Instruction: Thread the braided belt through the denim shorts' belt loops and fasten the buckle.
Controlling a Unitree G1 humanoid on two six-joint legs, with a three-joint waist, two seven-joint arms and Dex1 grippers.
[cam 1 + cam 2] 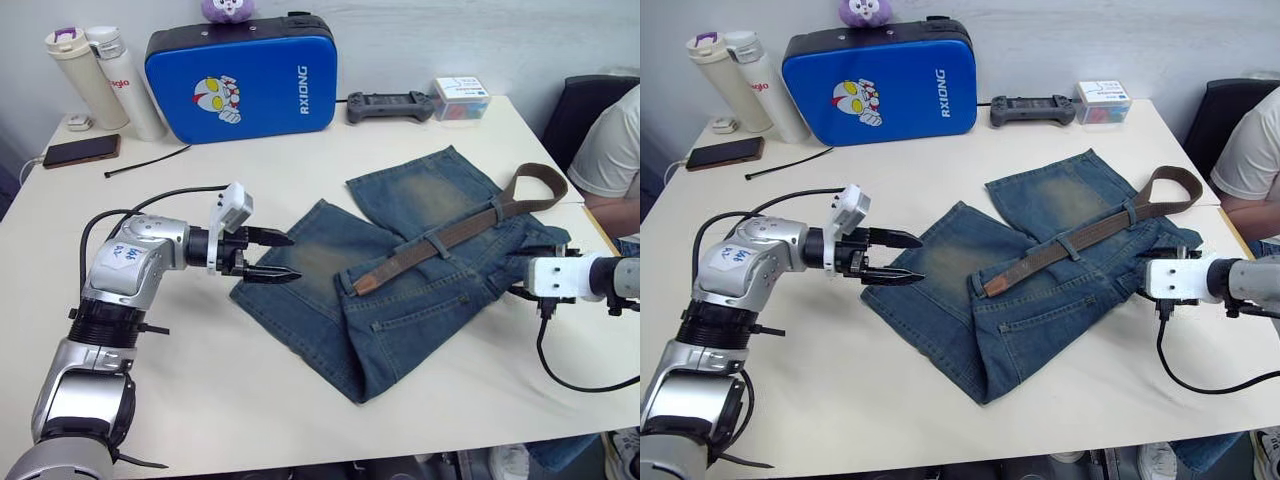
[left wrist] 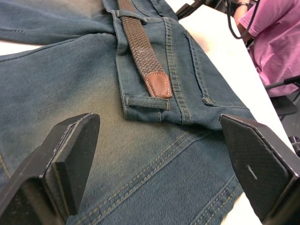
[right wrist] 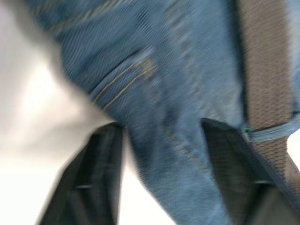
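Left fingers (image 2: pixel 70 159) wide open, empty – right gripper (image 3: pixel 161 154) open astride shorts (image 1: pixel 420 300); belt (image 1: pixel 440 238) tip could snag next loop (image 2: pixel 147 102), bunching denim.

White letters "RXIONG" run vertically on the blue padded case (image 1: pixel 240 88) at twelve o'clock on the counter (image 1: pixel 300 420), right of a cartoon hero figure. The white bottle (image 1: pixel 128 85) at eleven o'clock carries red lettering, only partly readable as "ngla".
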